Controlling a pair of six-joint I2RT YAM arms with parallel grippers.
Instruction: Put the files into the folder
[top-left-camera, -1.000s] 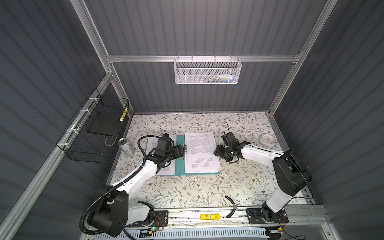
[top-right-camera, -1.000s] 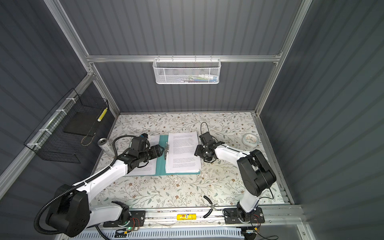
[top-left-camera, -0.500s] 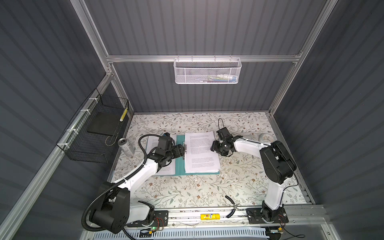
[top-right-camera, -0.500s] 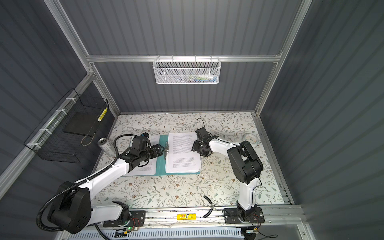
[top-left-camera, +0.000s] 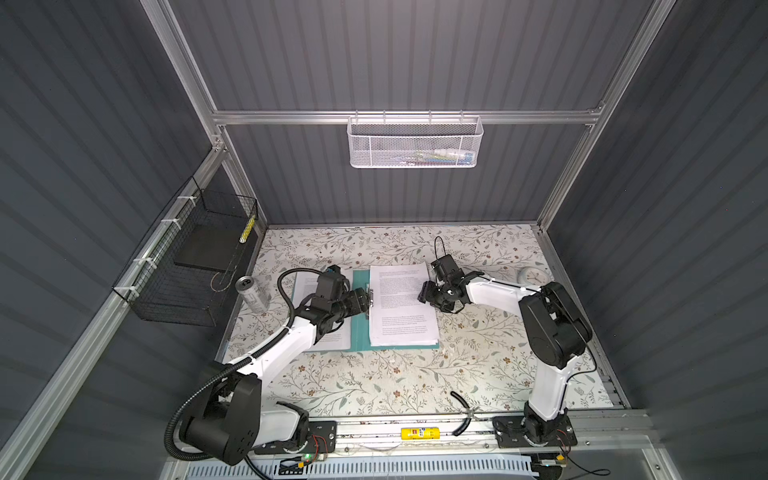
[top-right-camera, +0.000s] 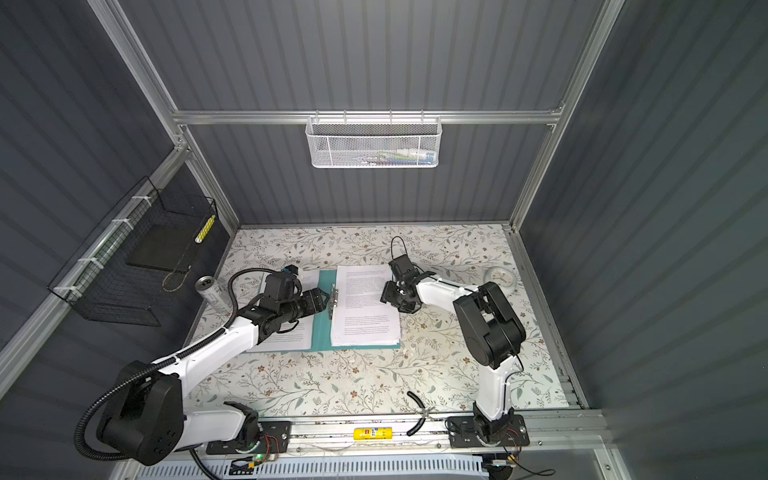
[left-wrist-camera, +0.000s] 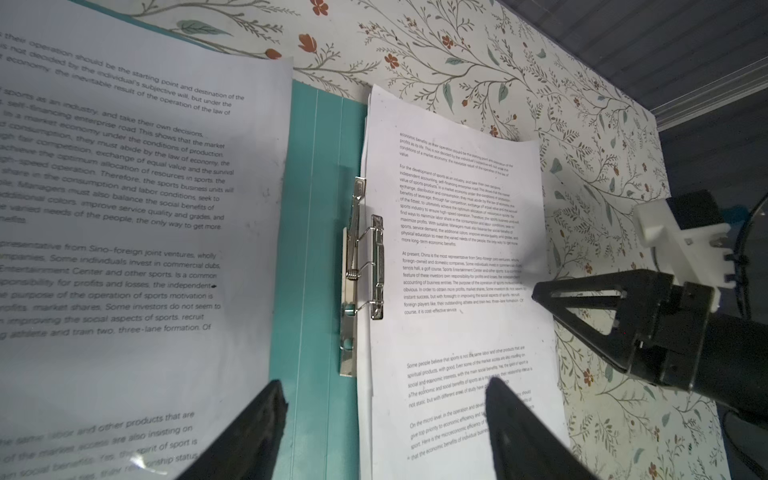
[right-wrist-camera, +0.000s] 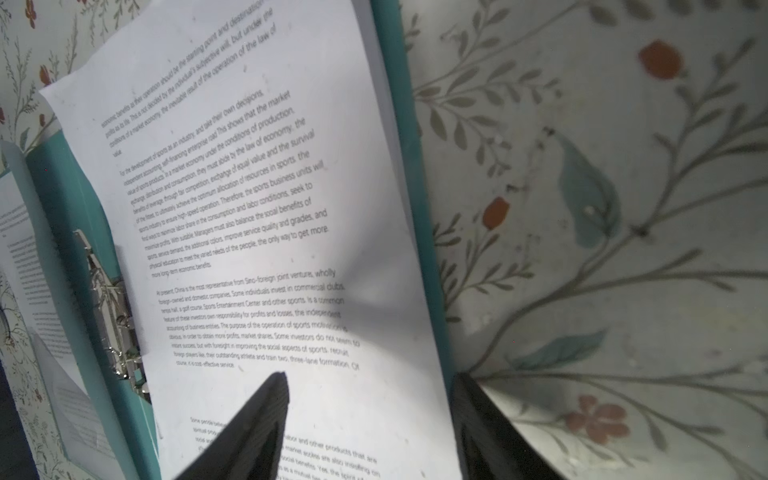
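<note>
Folder (top-left-camera: 360, 332) first, the operator says. Where is it, and what is in it?

Open and flat on the floral surface (top-left-camera: 374, 374), between my two arms, I answer. The files (top-left-camera: 401, 307) sit as a stack on its right half, with their inner edge at the metal clip (left-wrist-camera: 365, 266) on the spine. A single page (top-left-camera: 338, 338) lies on the left half. I cannot tell whether the clip presses on the stack.

And your jaws?

My left gripper (left-wrist-camera: 384, 384) has its jaws spread wide over the spine. One finger is above the single page and the other above the stack, and they grip nothing. My right gripper (right-wrist-camera: 370, 376) is also parted wide. It straddles the outer edge of the stack and the cover under it, and it pinches nothing.

The other containers?

The white mesh basket (top-left-camera: 374, 149) on the back rail holds a few items too small to name. The black wire basket (top-left-camera: 174, 299) on the left wall holds a flat black slab (top-left-camera: 208, 249), and a yellow piece (top-left-camera: 248, 230) sits at its rim. A can (top-left-camera: 253, 293) leans just beside it.
</note>
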